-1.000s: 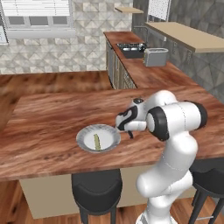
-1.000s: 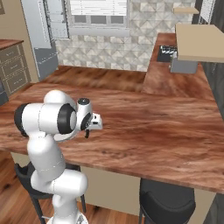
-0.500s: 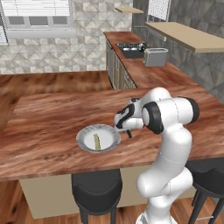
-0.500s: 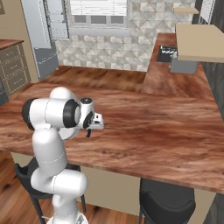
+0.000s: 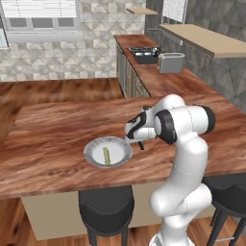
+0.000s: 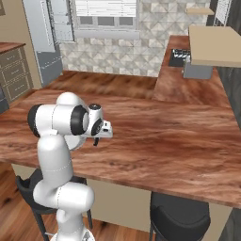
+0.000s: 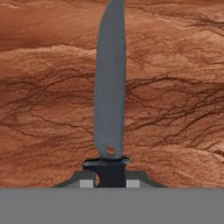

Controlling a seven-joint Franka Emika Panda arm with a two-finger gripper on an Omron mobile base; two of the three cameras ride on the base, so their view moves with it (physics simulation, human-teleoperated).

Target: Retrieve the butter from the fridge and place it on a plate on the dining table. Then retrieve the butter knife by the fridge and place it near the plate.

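The plate [image 5: 92, 148] rests near the front edge of the dining table [image 5: 53, 125], and the olive-yellow butter [image 5: 105, 155] lies on it. My gripper [image 5: 140, 143] hangs low over the wood just right of the plate's rim, shut on the butter knife [image 7: 109, 87]. In the hand view the knife's black handle sits between the fingertips and its grey blade points away over the bare tabletop [image 7: 175, 109]. In the right base view the gripper [image 6: 96, 140] points down at the dining table [image 6: 164, 136]. The fridge [image 6: 44, 37] stands far back on the left.
Black stools [image 5: 105, 206] [image 5: 226, 185] [image 6: 181, 214] stand under the table's near edge. A toaster [image 5: 171, 62] and a dark sink [image 5: 143, 54] are on the back counter. A pale shelf [image 5: 211, 41] juts out at the upper right.
The arm's upper joints have swung a little toward the plate side and risen. The hand, still shut on the knife, stays beside the plate's right rim.
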